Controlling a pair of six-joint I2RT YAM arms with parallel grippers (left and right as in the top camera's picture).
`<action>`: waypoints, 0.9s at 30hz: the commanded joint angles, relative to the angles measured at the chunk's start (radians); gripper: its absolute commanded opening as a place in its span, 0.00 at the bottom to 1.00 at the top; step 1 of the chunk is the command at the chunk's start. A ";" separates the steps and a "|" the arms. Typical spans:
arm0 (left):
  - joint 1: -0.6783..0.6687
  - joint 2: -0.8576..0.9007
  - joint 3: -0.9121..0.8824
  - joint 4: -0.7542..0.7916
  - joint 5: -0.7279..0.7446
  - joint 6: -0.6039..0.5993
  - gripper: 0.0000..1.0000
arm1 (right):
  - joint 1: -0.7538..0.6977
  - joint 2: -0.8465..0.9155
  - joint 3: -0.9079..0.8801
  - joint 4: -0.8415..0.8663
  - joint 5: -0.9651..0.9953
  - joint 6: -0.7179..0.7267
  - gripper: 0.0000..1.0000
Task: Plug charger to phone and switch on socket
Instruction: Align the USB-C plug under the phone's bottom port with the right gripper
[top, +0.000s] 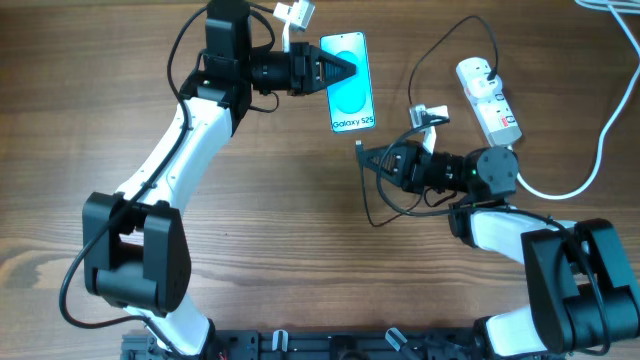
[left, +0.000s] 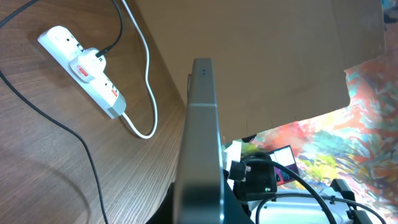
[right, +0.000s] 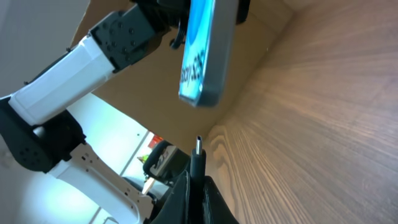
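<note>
Worktop (top: 280, 220): wood.
Left fingers (top: 338, 66): pinch phone (top: 349, 80).
Right fingers (top: 373, 156): pinch charger tip (top: 358, 146), just below phone's text edge, pointing lengthwise.

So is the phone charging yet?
Not yet. The charger is already in the socket. The left gripper holds the phone, the right gripper holds the tip just short of it. Still to do: push the tip in, then switch the socket on.

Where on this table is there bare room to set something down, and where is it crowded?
Bare tabletop lies between the left arm and the right arm, below the phone, and again left of the left arm. Crowded: the upper right, where the charger cable loops between phone, right tool and socket, with the thick white cord beyond.
</note>
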 joint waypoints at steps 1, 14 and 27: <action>-0.005 -0.033 0.017 0.004 0.005 -0.010 0.04 | 0.004 0.011 0.045 0.000 0.021 -0.020 0.04; -0.005 -0.033 0.017 0.004 0.005 -0.010 0.04 | 0.039 0.013 0.053 -0.002 0.055 -0.023 0.04; -0.005 -0.033 0.017 0.003 0.010 -0.010 0.04 | 0.039 0.013 0.066 -0.054 0.080 -0.066 0.04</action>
